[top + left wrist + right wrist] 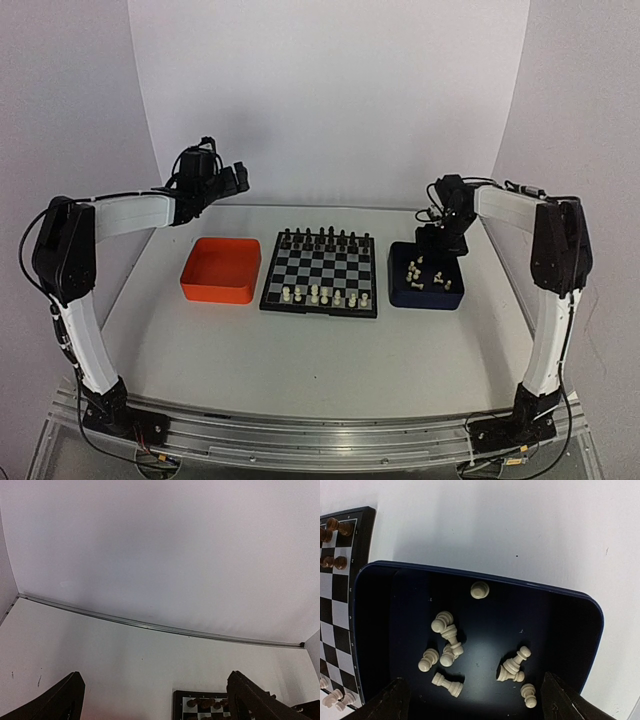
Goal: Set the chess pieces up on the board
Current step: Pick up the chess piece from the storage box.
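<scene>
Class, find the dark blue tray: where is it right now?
In the top view, the dark blue tray sits on the right of the table, just right of the board, with loose chess pieces lying inside.

Board [177, 700] cut by bottom edge, left wrist view; chess pieces [314, 293] overhead too small to identify.

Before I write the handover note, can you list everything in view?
board: one, black and pale grey checks, mid-table
dark pieces: many, dark, far rows of the board
cream pieces on board: several, cream-white, near edge
cream pieces in tray: about nine, cream-white, mostly lying loose
blue tray: one, dark blue, right of board
orange tray: one, orange, left of board
table: one, white
left gripper: open, raised over the table
right gripper: open, over blue tray
</scene>
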`<state>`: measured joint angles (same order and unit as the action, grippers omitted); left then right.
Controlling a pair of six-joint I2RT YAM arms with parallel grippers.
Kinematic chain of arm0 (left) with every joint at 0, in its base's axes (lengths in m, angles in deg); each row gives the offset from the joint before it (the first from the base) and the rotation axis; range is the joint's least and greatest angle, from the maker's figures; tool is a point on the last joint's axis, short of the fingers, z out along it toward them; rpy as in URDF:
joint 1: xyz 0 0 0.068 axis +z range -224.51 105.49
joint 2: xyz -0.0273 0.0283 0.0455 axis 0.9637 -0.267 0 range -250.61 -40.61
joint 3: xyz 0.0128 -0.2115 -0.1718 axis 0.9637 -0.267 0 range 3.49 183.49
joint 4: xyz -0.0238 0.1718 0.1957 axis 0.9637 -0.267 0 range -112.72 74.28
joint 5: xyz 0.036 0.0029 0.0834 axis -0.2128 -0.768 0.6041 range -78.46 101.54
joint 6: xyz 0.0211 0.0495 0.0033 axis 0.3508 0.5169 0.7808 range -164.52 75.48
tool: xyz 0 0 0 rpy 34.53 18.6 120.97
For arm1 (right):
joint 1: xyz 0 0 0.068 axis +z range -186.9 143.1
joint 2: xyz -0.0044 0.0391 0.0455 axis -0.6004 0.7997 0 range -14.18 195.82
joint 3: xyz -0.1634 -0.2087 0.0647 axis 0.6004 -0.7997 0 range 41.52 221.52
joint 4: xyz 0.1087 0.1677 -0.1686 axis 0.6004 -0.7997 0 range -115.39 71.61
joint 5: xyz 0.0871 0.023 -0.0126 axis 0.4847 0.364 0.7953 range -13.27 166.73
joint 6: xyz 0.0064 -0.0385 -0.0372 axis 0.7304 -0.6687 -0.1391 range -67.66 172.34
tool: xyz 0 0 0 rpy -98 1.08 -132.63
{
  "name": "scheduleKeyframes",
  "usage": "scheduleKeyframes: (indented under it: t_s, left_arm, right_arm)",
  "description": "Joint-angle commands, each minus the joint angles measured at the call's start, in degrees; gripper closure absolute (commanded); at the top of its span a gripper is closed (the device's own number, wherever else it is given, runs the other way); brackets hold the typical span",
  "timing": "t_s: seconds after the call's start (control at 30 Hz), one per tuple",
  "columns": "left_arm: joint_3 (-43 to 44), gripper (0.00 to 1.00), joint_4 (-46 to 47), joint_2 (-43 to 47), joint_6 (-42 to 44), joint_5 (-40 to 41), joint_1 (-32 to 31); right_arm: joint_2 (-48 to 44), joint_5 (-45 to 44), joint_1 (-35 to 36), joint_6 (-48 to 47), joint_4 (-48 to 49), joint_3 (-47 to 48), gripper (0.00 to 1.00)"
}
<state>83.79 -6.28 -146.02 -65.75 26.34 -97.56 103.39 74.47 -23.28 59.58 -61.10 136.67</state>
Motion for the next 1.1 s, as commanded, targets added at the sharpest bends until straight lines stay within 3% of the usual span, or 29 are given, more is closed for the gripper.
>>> scheduleKeyframes:
  t_s: [0.0, 0.3, 1.07]
  left_arm:
    - [5.1, 0.00, 2.0, -1.9, -0.1, 1.6, 1.0]
    - [9.6, 0.00, -0.7, -5.0, -0.3, 0.5, 1.6]
    - [12.1, 0.00, -0.4, -7.7, -1.5, 0.7, 3.0]
  right_arm:
    - [2.2, 0.8, -1.3, -2.2, -4.5, 4.1, 0.15]
    - [6.7, 0.6, -1.5, -4.9, -7.1, 10.0, 0.25]
    - [7.2, 2.4, -1.6, -1.7, -13.7, 11.8, 0.25]
